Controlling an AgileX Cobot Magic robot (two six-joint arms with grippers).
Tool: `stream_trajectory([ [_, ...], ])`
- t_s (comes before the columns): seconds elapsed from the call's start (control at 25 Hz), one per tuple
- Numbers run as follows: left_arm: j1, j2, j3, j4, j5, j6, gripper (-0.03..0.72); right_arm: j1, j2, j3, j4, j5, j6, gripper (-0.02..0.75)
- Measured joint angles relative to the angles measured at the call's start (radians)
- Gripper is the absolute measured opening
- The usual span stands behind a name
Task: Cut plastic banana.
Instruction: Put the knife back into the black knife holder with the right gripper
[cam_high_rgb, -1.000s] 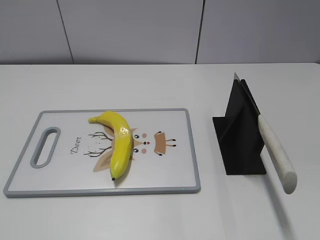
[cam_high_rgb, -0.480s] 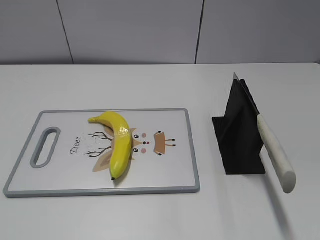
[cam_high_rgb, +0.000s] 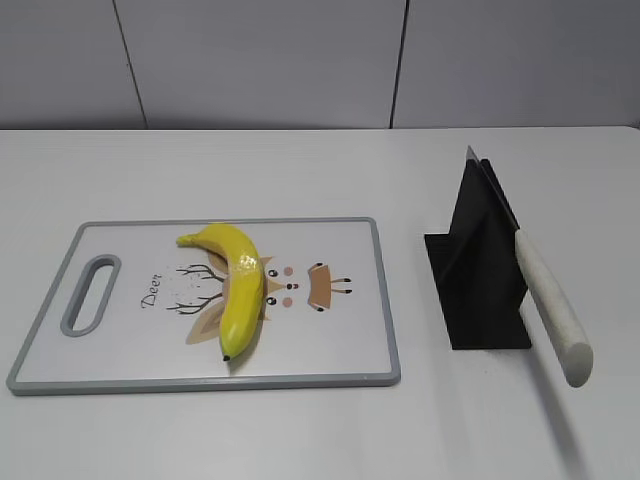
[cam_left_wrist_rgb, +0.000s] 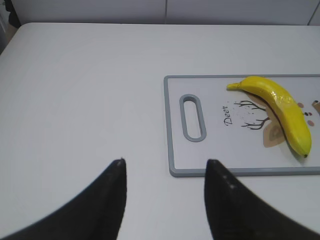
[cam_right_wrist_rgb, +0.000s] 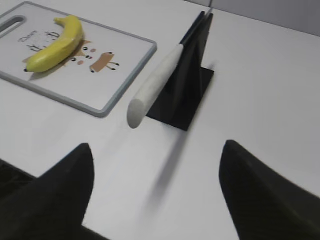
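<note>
White table (cam_high_rgb: 300, 430) is holding a cutting board (cam_high_rgb: 340, 350). Both the left gripper (cam_left_wrist_rgb: 165, 190) and right gripper (cam_right_wrist_rgb: 155, 195) are hovering wide open, holding nothing. The shiny yellow banana (cam_high_rgb: 238, 285) is lying whole on the board.

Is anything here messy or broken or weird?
Nothing looks broken or spilled. The plastic banana lies whole on the cutting board. The knife leans in its black stand, its white handle poking out over the table.
</note>
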Motion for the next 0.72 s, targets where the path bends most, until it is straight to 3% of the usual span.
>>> stream_trajectory([
  [0.4,0.0,0.0,0.0,0.0,0.0,0.0,0.483,-0.154,0.0,0.0,0.001,0.0,0.0,0.589],
  [0.72,0.0,0.0,0.0,0.0,0.0,0.0,0.483,-0.16,0.0,0.0,0.001,0.0,0.0,0.589],
])
